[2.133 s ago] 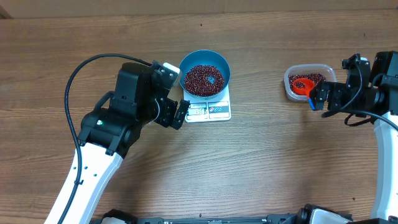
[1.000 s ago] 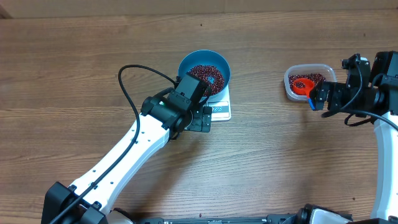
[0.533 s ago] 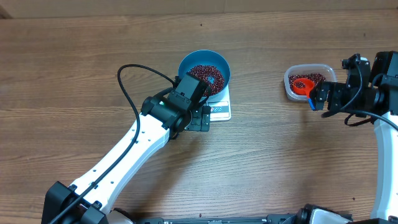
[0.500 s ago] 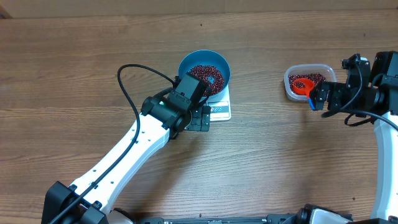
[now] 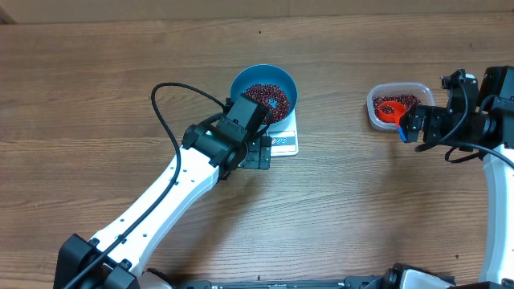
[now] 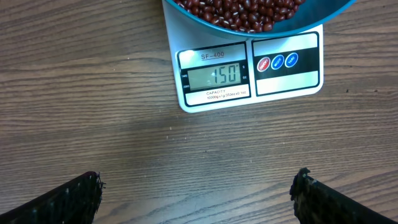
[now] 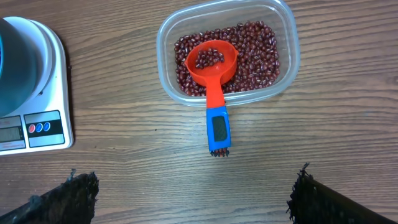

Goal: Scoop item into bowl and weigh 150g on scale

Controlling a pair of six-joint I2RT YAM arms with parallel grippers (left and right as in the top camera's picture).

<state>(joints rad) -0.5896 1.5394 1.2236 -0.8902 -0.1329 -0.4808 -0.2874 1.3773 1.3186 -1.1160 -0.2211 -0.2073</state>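
Beans (image 5: pixel 264 98) fill the light blue bowl (image 5: pixel 238 87) at upper centre of the overhead view, standing on the white scale (image 6: pixel 214 74), whose display reads 150. At upper right, a clear tub (image 7: pixel 290 50) holds more beans and an orange-red scoop (image 7: pixel 212 65). The left pincer (image 6: pixel 196 186) hangs wide and empty over the worktop (image 5: pixel 361 209) just below the scale. The right pincer (image 7: pixel 193 183) is wide and empty beside the tub.

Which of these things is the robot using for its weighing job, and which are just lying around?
For the job: beans, blue bowl, scale, orange scoop, clear tub with more beans.
Just lying around: nothing that I can see; only the wooden table under it all.
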